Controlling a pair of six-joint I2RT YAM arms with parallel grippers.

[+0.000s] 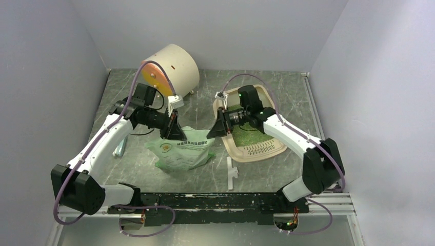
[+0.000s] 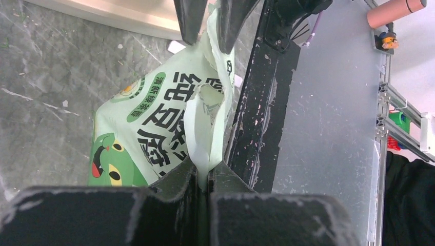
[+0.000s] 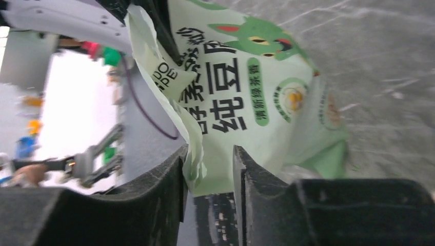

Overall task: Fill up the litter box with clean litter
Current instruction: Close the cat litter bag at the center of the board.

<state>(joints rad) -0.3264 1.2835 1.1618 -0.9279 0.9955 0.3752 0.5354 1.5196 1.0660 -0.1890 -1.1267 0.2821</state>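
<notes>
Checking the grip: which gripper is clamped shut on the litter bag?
The left gripper: its jaws pinch the top edge of the bag, while the right gripper has its jaws apart around it.

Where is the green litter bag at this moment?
In the top view, the green bag lies mid-table, just left of the litter box, its top edge pinched by the left pincer.

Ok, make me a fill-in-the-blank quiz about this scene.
The left gripper is shut on the ____'s top edge.
The litter in the box is ____.
The right gripper has its jaws ____.
Missing words: bag, green, open.
</notes>
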